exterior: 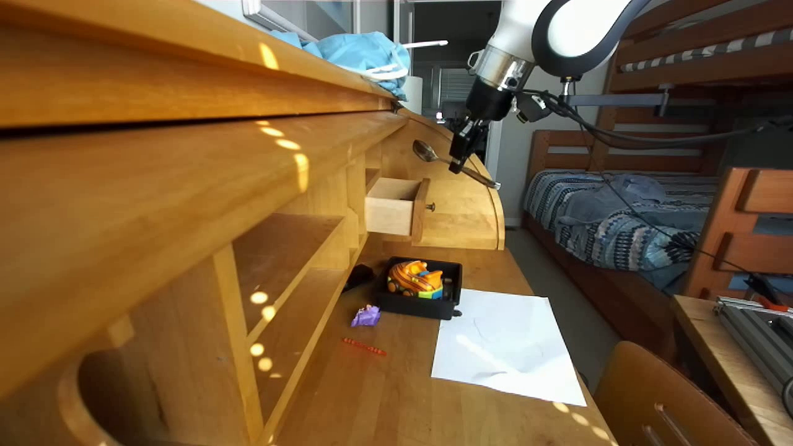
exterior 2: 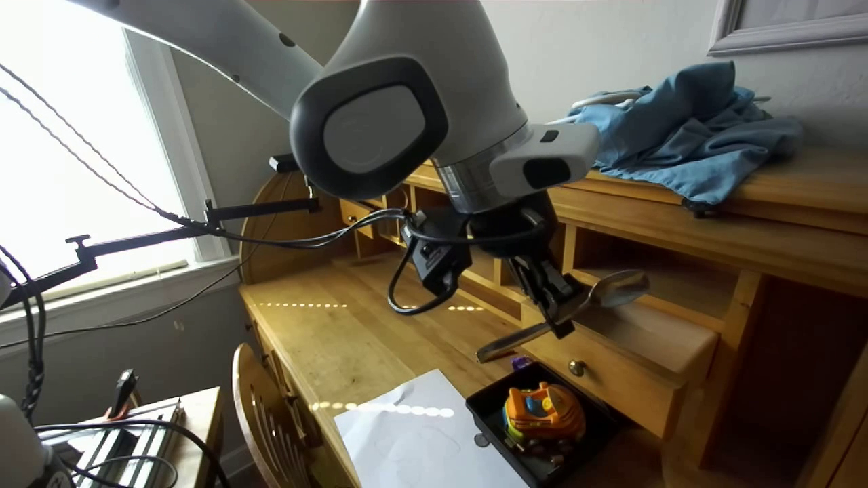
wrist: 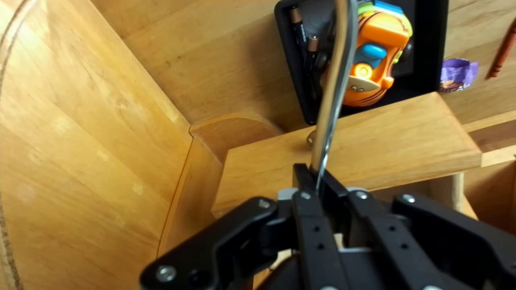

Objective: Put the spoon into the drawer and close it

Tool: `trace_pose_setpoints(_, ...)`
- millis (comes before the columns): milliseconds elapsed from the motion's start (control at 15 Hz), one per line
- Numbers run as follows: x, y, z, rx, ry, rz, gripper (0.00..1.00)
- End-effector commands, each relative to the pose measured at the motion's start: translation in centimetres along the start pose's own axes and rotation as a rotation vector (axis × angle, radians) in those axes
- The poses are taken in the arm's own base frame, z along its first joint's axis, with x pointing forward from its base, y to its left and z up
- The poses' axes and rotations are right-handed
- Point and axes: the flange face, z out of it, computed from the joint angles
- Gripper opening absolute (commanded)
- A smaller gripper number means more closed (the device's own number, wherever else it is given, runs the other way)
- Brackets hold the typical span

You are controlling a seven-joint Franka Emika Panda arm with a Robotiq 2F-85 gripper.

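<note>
- The tool [wrist: 317,179] is clamped on the handle of the spoon [wrist: 335,86]; the stretch of metal inside its grip is hidden.
- In the wrist view the handle's end is cut off by the top edge and the bowl is out of sight; both exterior views show bowl and handle end jutting out on opposite sides of the tool.
- The spoon is in the air near the drawer [exterior: 389,214], outside it, tilted with the bowl end higher.
- The drawer is pulled out; in the wrist view the tool covers much of its inside, so its contents cannot be told.
- The arm [exterior: 511,56] is cut off by the top edge in both exterior views.
- Beside the black tray [exterior: 406,306] on the counter [exterior: 372,396] is a dark shape [exterior: 358,277], too dim to name.
- Counted: one spoon, one pulled-out drawer, one tray.
- In the tray: one orange toy car [wrist: 383,32] and two batteries [wrist: 298,32] with copper-coloured ends.
- One purple wrapper [exterior: 365,316], partly hidden behind the tray in an exterior view.
- One red crayon [exterior: 363,346], cut off by the right edge of the wrist view.
- One white sheet of paper [exterior: 508,344], its faint marks unreadable.
- One blue cloth [exterior 2: 685,129], on the ledge above.
</note>
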Motion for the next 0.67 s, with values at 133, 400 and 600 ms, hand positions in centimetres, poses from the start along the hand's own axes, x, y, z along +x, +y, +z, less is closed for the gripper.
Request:
trace_pose_setpoints(133, 0.2, -1.99, -0.25, 0.2, -0.013, 0.114, 0.02)
trace_pose_setpoints(400, 0.45, -1.94, -0.67, 0.293, 0.035, 0.279, 0.02)
trace_pose_setpoints(600, 0.59, -1.24, -0.85, 0.311, 0.112, 0.446, 0.02)
